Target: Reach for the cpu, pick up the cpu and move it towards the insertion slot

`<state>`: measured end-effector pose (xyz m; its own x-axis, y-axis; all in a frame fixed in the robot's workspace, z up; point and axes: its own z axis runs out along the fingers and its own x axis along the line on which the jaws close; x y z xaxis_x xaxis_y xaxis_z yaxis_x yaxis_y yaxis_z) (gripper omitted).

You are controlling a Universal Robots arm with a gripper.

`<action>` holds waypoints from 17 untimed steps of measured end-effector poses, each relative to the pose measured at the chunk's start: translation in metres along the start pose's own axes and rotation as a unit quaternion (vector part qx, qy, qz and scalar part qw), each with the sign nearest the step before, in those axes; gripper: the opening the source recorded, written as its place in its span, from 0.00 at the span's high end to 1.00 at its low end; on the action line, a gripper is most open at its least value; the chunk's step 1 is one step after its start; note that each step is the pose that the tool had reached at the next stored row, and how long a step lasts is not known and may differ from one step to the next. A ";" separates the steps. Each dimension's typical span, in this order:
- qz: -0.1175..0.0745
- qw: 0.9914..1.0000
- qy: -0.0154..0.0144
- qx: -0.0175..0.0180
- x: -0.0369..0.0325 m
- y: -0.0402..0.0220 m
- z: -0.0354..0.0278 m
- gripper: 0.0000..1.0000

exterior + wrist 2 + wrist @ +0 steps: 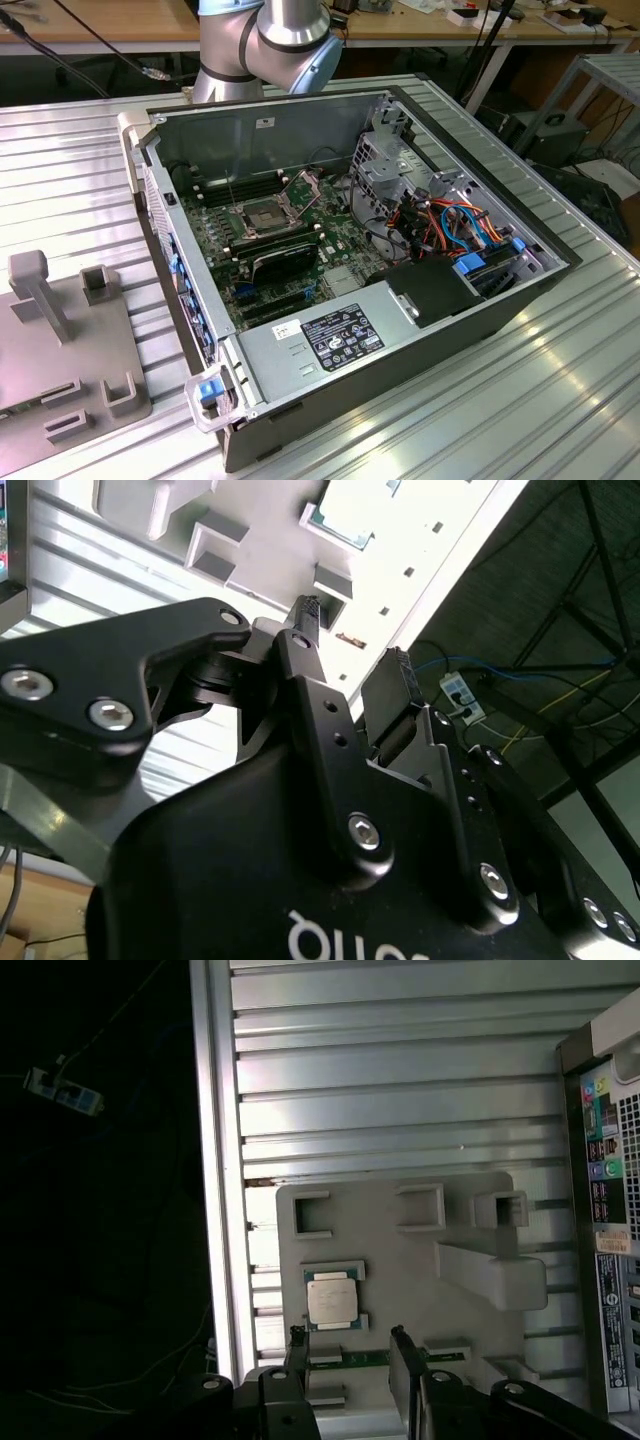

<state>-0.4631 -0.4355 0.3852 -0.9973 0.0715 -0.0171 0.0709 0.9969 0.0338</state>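
The open computer case (260,125) held a motherboard (345,250) with the insertion slot (262,216) near its middle. Outside it, a grey fixture plate (400,1280) carried the cpu (329,1301) in a square cradle. The gripper (347,1338) hung over that plate near the cpu, fingers part open, empty.

The robot arm (285,35) bends at a silver-grey joint (290,22) edged in blue, seen in the exterior view. In both wrist views its black gripper (347,1338) has its two fingers (310,710) spread apart, nothing between them, with bolted linkage bars (110,680) behind them.
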 end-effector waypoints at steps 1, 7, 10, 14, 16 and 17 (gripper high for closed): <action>0.000 1.000 0.000 0.000 0.0000 -0.0001 0.0011 0.55; 0.000 1.000 0.001 0.000 0.0003 -0.0007 0.0162 0.55; 0.000 1.000 0.003 0.000 0.0004 -0.0011 0.0253 0.55; 0.000 1.000 0.003 0.000 0.0005 -0.0013 0.0331 0.55; 0.000 1.000 0.003 0.000 0.0006 -0.0014 0.0354 0.55; 0.000 1.000 0.003 0.000 0.0006 -0.0014 0.0355 0.55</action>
<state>-0.4631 -0.4358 0.3497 -0.9974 0.0716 -0.0112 0.0712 0.9969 0.0328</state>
